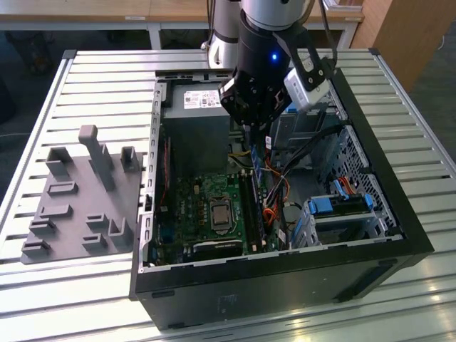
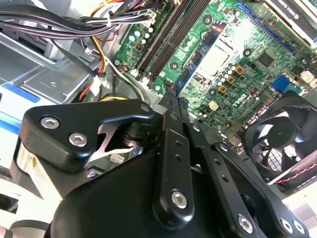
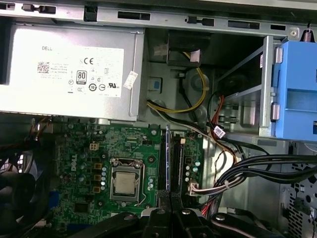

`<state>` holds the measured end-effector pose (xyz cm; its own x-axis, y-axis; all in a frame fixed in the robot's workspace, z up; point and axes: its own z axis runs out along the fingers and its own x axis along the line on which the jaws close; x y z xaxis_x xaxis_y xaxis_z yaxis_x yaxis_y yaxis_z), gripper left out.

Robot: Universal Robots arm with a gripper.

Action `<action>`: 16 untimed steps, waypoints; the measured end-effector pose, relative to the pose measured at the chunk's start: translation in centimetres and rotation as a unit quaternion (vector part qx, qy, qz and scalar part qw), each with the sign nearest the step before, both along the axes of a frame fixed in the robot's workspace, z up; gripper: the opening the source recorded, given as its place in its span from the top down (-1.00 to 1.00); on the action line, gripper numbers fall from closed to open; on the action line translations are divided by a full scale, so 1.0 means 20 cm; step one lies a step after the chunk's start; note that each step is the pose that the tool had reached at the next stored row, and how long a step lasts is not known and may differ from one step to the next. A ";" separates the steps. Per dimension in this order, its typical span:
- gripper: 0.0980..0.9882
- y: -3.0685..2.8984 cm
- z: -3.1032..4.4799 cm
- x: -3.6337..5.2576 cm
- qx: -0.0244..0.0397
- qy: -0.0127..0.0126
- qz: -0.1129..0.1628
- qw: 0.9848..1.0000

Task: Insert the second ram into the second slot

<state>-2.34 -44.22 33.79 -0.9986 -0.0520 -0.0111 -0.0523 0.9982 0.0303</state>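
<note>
Two things could have gone wrong for you from here. First, the ram (image 1: pixel 254 152) hung under the gripper (image 1: pixel 253 132) inside the open case (image 1: pixel 285 285), above the board (image 1: pixel 206 206) and not yet in any slot. The slots (image 1: pixel 251 206) lay tight side by side, so a slight offset across them would have put the stick into the wrong one or onto the ridge between. I could not tell which slot, if any, was already filled. Second, a stick tilted or shifted along the slot would likely have caught on the key or an end latch. Pressing on it then could have bent the board or cracked the stick. Loose cables (image 1: pixel 274 189) lay just beside the slots, on the drive-bay side, and could have snagged the fingers going down.

Your jaws stood almost together, with only a sliver between them. In the second wrist view the gripper (image 2: pixel 171 96) narrowed to a point over the board (image 2: pixel 218 54). In the first wrist view the gripper (image 3: pixel 171 214) lined up with the slots (image 3: pixel 168 158). I judged the jaws clamped on the thin blue ram, gripped by its flat faces and seen edge-on. Nothing else appeared to touch them.
</note>
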 end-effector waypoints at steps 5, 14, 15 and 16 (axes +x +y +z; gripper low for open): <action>0.96 0.000 -0.017 0.000 0.000 0.000 0.000 1.000; 0.96 0.000 -0.047 0.000 0.000 0.001 0.000 1.000; 0.96 0.000 -0.050 0.000 0.000 0.001 0.000 1.000; 0.96 0.000 -0.053 0.000 0.000 0.001 0.000 1.000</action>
